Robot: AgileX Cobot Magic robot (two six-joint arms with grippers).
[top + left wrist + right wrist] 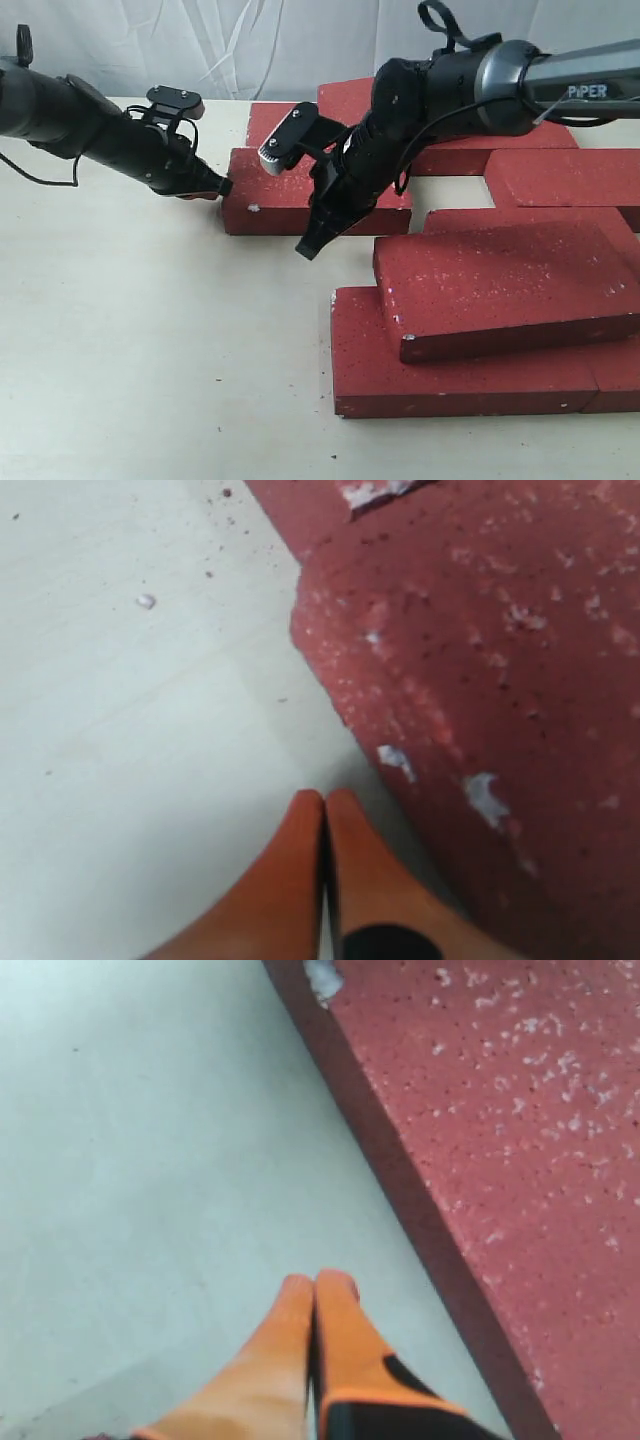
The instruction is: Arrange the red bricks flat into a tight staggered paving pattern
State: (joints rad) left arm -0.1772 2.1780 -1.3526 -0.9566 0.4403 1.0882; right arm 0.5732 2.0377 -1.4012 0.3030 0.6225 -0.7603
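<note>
Several red bricks lie on the table. One brick point(290, 203) lies crosswise at centre left, and my left gripper point(222, 186) is shut and empty with its tip against that brick's left end. In the left wrist view the shut fingertips point(323, 800) rest on the table beside the brick's chipped corner point(480, 670). My right gripper point(308, 247) is shut and empty, pointing down at the table just in front of that brick. The right wrist view has its tip point(316, 1282) beside a brick's long edge point(500, 1120). Another brick point(500, 285) rests tilted on a front brick point(450, 385).
More bricks lie at the back point(350, 100) and at the right point(570, 180). The right arm point(480, 85) reaches across above the back bricks. Bare pale table point(150, 340) spreads over the left and front. A white cloth hangs behind.
</note>
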